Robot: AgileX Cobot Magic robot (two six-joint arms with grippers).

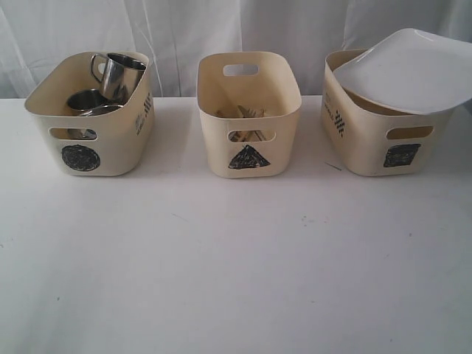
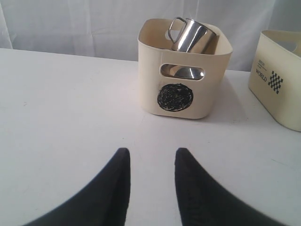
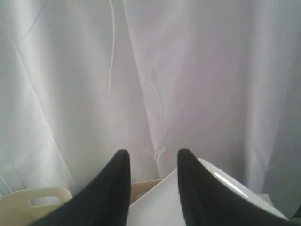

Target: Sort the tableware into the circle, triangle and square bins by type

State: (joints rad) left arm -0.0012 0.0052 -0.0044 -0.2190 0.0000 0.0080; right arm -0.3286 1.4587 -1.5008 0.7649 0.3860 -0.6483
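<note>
Three cream bins stand in a row on the white table. The circle bin [image 1: 92, 125] [image 2: 183, 75] holds a steel mug [image 1: 118, 74] [image 2: 190, 36] leaning on more steel ware [image 1: 90, 102]. Wooden chopsticks and cutlery [image 1: 247, 114] lie in the triangle bin [image 1: 249, 118]. The large white plate [image 1: 409, 70] [image 3: 160, 205] rests tilted on the rim of the square bin [image 1: 383, 136]. My left gripper [image 2: 151, 153] is open over bare table, facing the circle bin. My right gripper [image 3: 153, 153] is open high up and back from the plate. The small white bowl is hidden.
A white curtain [image 1: 236, 29] hangs close behind the bins. The white table [image 1: 236, 265] stretches in front of them. The triangle bin's side [image 2: 280, 82] shows beside the circle bin in the left wrist view. A cream tub rim with a handle hole [image 3: 42, 201] lies beside the plate.
</note>
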